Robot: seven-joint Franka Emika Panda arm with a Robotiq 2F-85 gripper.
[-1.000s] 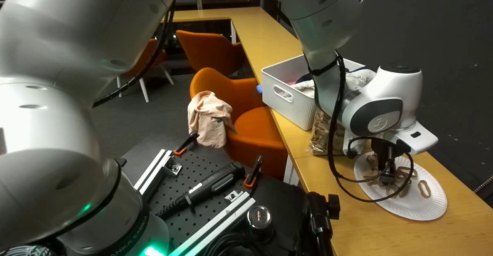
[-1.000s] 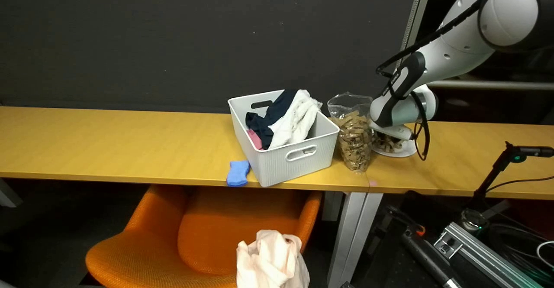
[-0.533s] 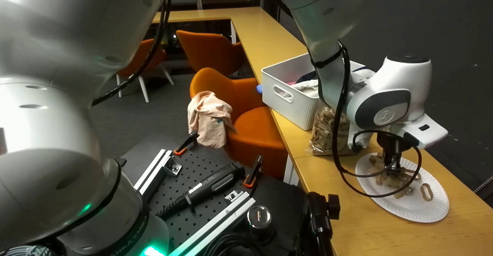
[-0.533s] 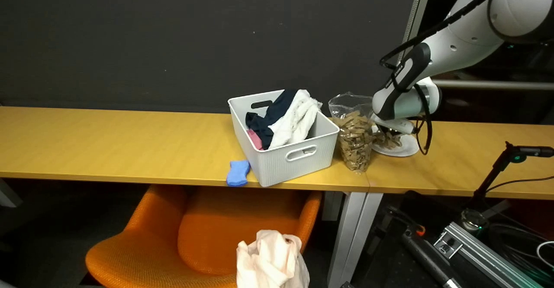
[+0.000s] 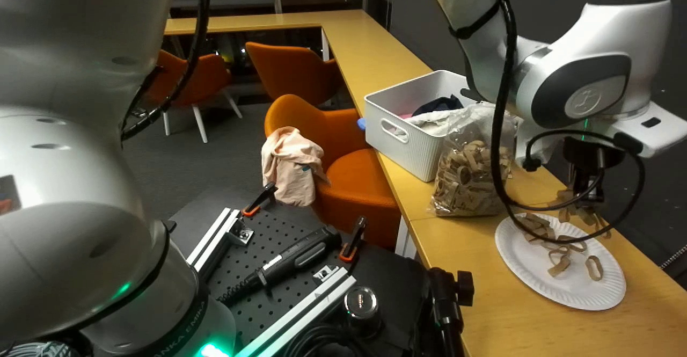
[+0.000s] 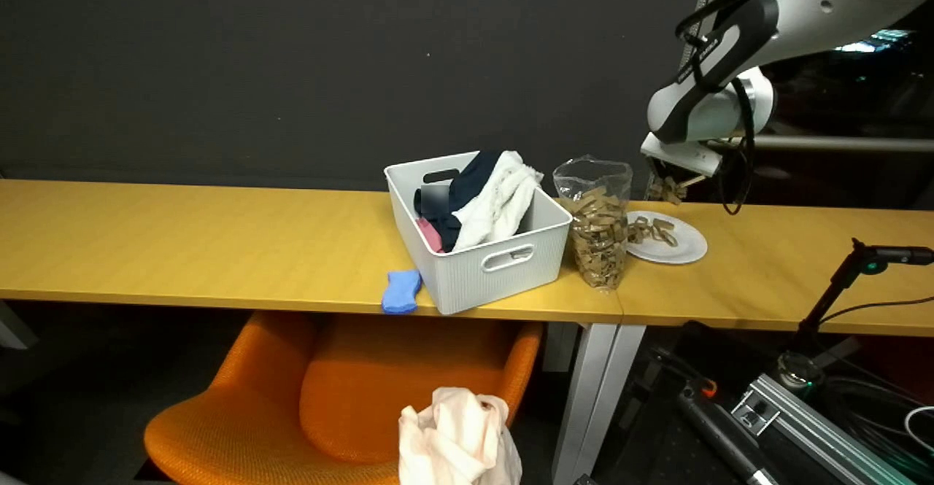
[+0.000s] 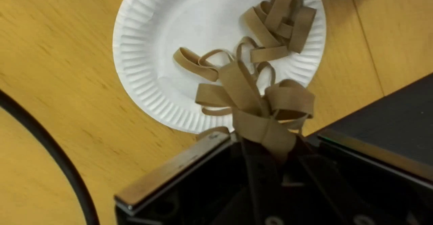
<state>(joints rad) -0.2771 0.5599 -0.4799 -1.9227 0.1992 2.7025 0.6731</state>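
My gripper (image 5: 586,195) is shut on a bunch of tan looped bands (image 7: 257,123), held above a white paper plate (image 5: 596,295). In the wrist view the bands stick out from between the dark fingertips of the gripper (image 7: 274,145); loops spread to both sides. The held bands (image 6: 668,189) also hang below the hand in an exterior view. More tan bands (image 7: 301,32) lie on the plate (image 7: 142,49), mostly towards one side. A clear bag (image 6: 600,241) full of similar bands stands beside the plate, upright on the table, in both exterior views.
A white basket (image 6: 489,284) with dark, white and pink cloths stands beside the bag. A blue object (image 6: 400,292) lies at the table's front edge. A dark wall (image 6: 292,69) runs behind the table. An orange chair (image 5: 359,177) holds a peach cloth (image 5: 292,166).
My gripper was low among the bands on the plate and has risen, carrying a bunch of them up. The rest of the bands stay on the plate.
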